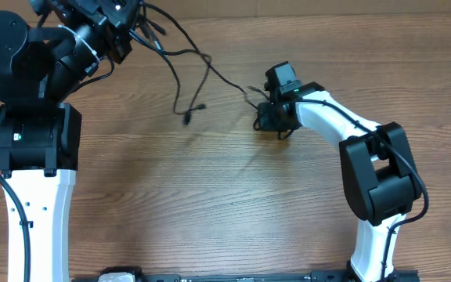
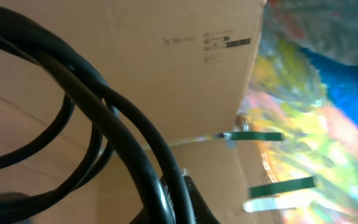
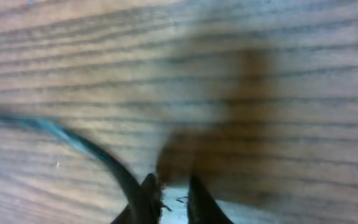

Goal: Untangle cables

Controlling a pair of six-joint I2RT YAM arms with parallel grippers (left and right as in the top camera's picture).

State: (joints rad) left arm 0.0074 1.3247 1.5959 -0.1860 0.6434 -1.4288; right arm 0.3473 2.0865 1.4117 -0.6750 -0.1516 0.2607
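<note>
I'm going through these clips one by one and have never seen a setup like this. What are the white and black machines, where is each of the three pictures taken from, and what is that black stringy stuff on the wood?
The top-down picture shows two robot arms at a wooden table. Each arm ends in a two-finger gripper.

The thin black strands are the cables to be untangled. They run from the left gripper at the top left corner, which is raised with a bunch of them, across the wood to the right gripper, which sits low over the table at the other end. One loose plug end lies between them.

The other two pictures come from small cameras on the wrists. The left wrist view looks past thick black cords toward a cardboard box; its fingers do not show clearly. The right wrist view is blurred: wood grain close up, a dark cord and the fingertips close together at the bottom.
</note>
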